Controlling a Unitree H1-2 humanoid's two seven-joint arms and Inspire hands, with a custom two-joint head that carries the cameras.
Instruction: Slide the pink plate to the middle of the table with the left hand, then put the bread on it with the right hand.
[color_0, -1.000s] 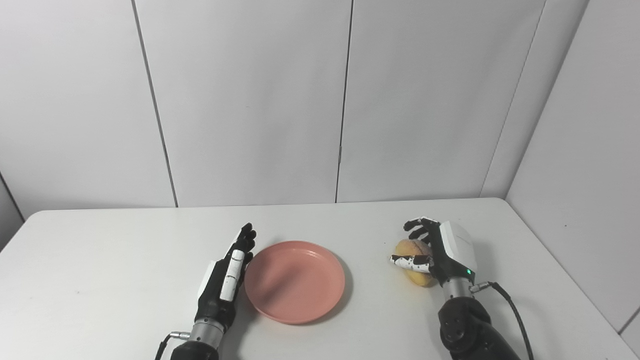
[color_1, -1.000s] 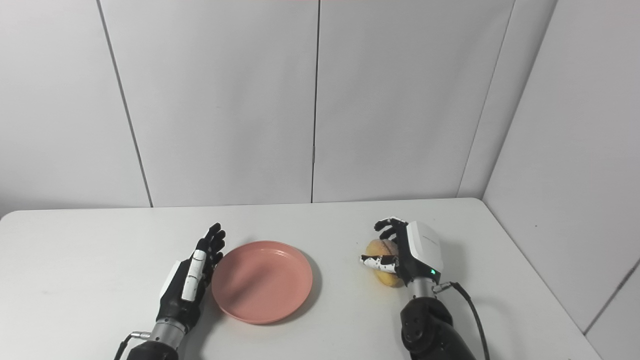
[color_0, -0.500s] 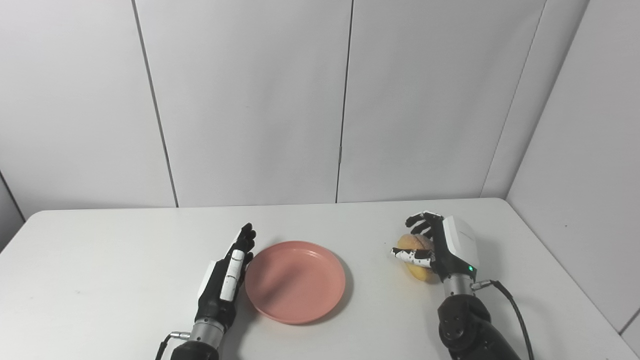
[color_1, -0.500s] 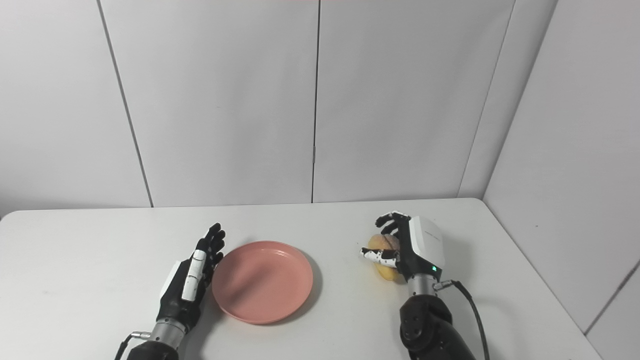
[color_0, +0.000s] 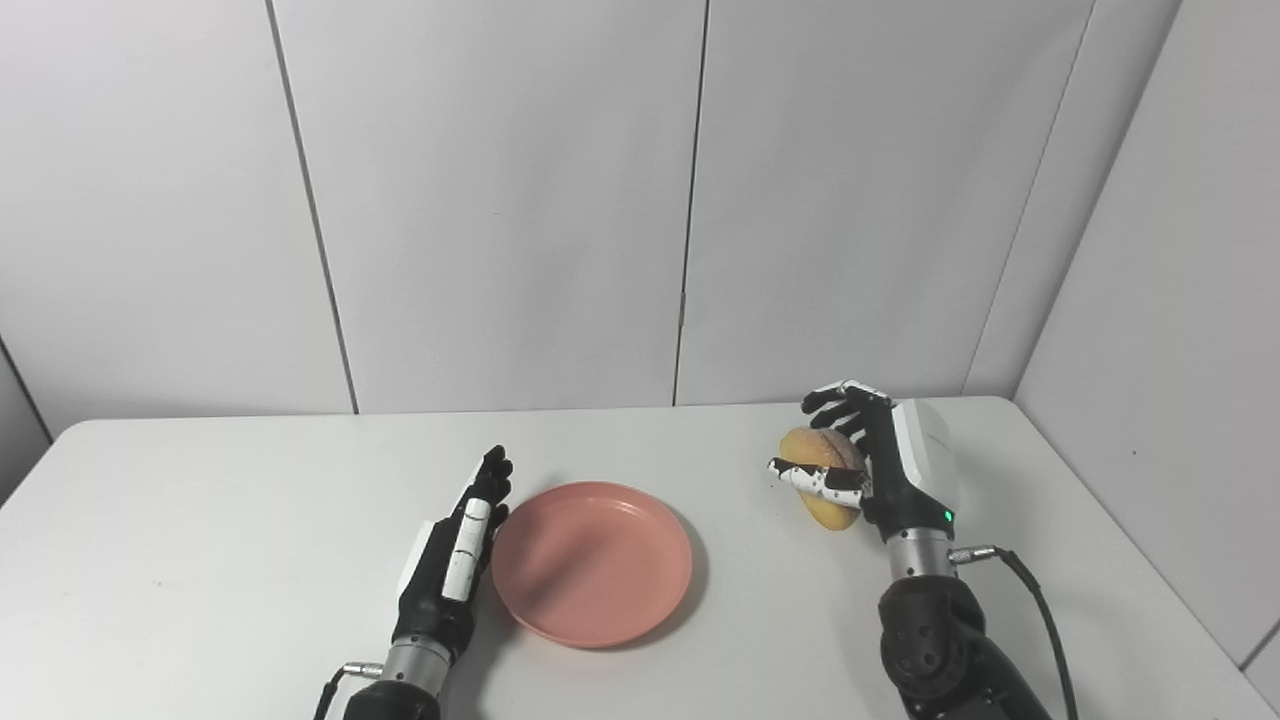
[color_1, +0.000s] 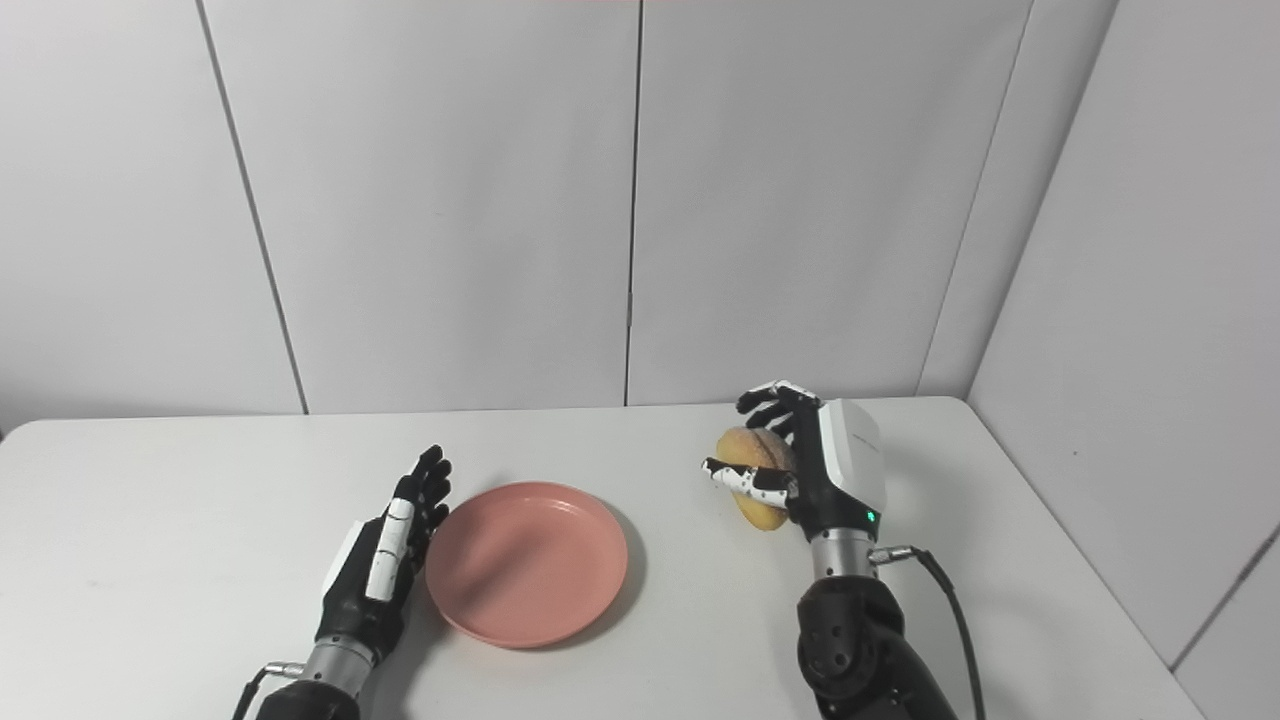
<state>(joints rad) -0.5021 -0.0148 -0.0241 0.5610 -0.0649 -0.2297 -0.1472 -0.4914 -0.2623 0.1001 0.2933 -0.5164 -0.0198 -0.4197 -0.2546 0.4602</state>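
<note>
The pink plate (color_0: 590, 562) lies flat near the middle of the white table (color_0: 200, 520). My left hand (color_0: 452, 550) rests edge-on at the plate's left rim, fingers straight and apart, holding nothing. A golden-brown bread roll (color_0: 822, 476) is held above the table to the right of the plate, with my right hand (color_0: 885, 472) shut on it, thumb across its front and fingers curled over its top. The same roll (color_1: 757, 483) shows in the right eye view, clear of the tabletop.
Grey wall panels (color_0: 500, 200) stand right behind the table's far edge, and another wall (color_0: 1180, 300) runs along its right side. A black cable (color_0: 1040, 610) trails from my right wrist.
My right hand has lifted the bread off the table and carried it up and slightly left. The left hand and the plate have not moved.
</note>
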